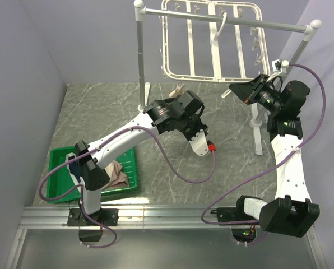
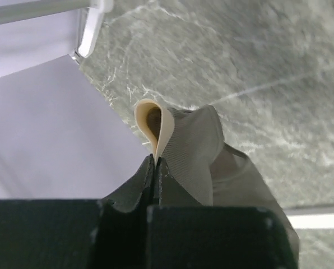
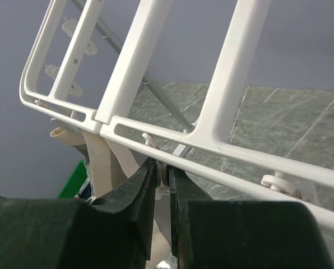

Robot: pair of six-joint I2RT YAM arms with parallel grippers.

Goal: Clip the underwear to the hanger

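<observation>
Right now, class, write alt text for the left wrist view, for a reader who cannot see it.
The left gripper is shut on the underwear, whose beige waistband folds into a loop above the jaws. A grey marbled table and lilac wall lie behind.

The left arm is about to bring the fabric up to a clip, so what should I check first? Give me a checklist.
1. Left gripper pinching the underwear: ok, waistband fold stands above shut jaws.
2. Right gripper at the lower bar of the hanger: ok, jaws nearly together.
3. What those jaws are squeezing: cannot tell.
4. Underwear close under the hanger's lower edge: ok, top view.
5. Hanger hooked on the pole rack: ok.
</observation>
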